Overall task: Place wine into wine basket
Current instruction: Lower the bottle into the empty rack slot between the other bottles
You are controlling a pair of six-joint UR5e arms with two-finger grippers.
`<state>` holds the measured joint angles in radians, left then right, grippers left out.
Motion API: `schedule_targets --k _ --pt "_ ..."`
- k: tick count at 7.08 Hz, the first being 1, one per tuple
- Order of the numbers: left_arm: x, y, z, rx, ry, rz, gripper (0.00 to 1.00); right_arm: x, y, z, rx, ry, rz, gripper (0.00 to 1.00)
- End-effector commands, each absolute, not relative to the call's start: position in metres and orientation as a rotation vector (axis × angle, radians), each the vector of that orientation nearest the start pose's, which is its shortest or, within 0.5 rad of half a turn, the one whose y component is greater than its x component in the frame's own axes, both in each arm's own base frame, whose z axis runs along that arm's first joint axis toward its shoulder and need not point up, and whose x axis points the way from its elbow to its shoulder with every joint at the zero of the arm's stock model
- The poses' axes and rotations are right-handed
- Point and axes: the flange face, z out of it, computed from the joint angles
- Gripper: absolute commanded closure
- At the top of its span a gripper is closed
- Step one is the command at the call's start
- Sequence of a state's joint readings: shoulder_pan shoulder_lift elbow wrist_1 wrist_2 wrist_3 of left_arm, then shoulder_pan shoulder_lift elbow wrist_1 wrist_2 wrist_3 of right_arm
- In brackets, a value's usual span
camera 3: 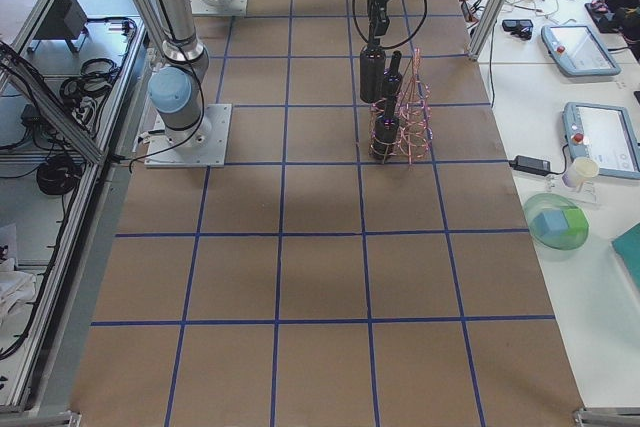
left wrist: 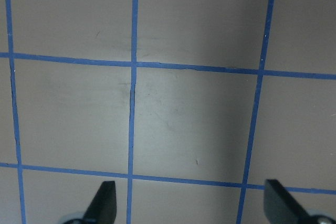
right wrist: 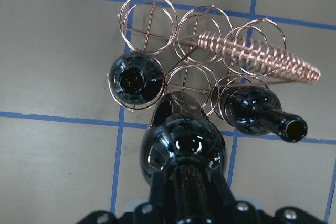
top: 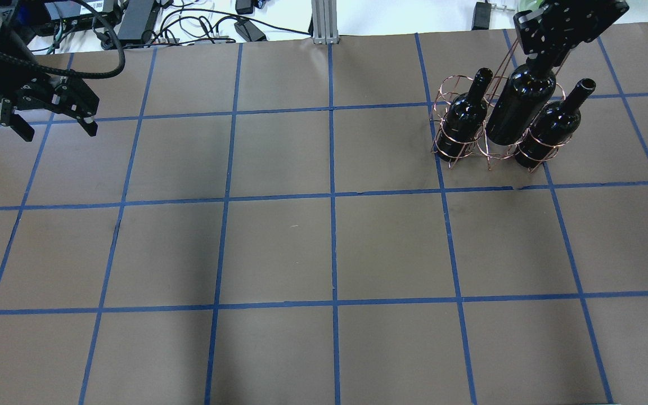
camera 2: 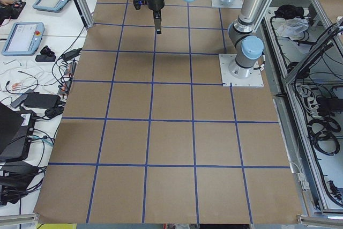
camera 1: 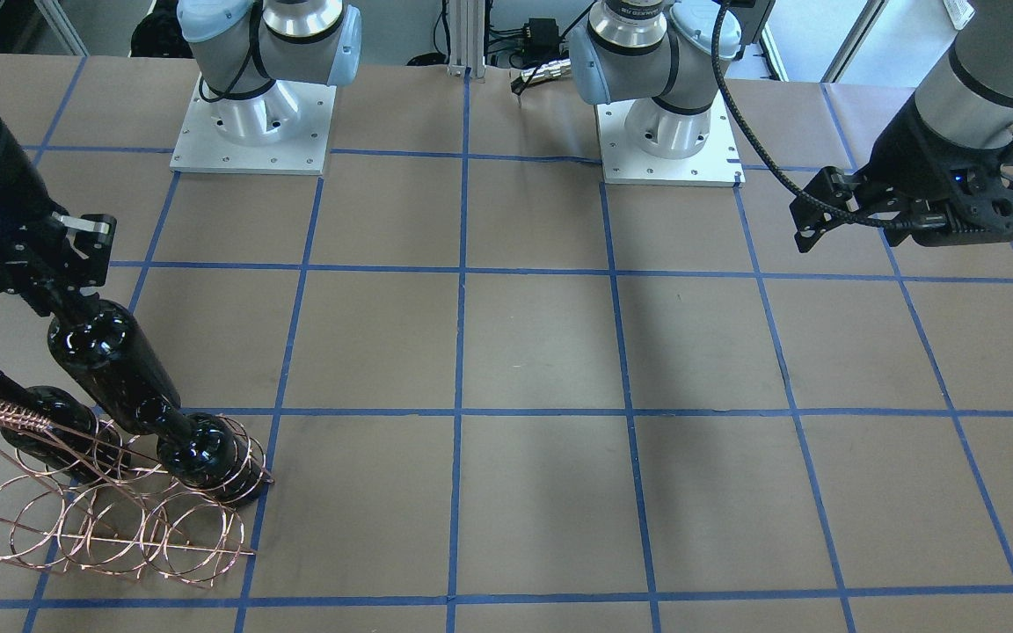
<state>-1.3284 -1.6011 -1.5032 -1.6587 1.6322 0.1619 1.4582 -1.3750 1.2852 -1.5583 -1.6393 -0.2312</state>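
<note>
Brown paper with a blue tape grid covers the table [top: 279, 247], and the work sits in one far corner on the robot's right. We see the copper wire wine basket [camera 1: 111, 526] with two near-black glass bottles [top: 462, 121] [top: 554, 126] already seated in its outer rings. The third glossy dark wine bottle [top: 518, 107] hangs tilted between them, over the middle ring. We cannot tell whether its base has entered. The right gripper [camera 1: 65, 286] pinches its neck, probably so the body can pass through the ring. The left gripper [top: 57, 130] hovers well apart, spread and empty, seemingly parked clear.
</note>
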Motion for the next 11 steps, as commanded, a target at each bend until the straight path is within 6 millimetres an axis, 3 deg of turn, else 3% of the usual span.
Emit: schedule_targets --k 1,5,9,11 --pt "-0.003 -0.517 0.495 -0.121 3.09 0.102 0.0 0.055 -0.616 0.528 -0.188 3.215 -0.13 0.78" --pt "-0.003 -0.518 0.494 -0.121 3.091 0.107 0.0 0.023 -0.622 0.514 -0.206 3.212 -0.077 0.82" --pt "-0.004 -0.52 0.49 -0.118 3.095 0.118 0.0 0.022 -0.629 0.497 -0.215 3.17 -0.098 0.82" --pt "-0.003 -0.521 0.489 -0.118 3.095 0.12 0.0 0.022 -0.632 0.474 -0.228 3.172 -0.119 0.82"
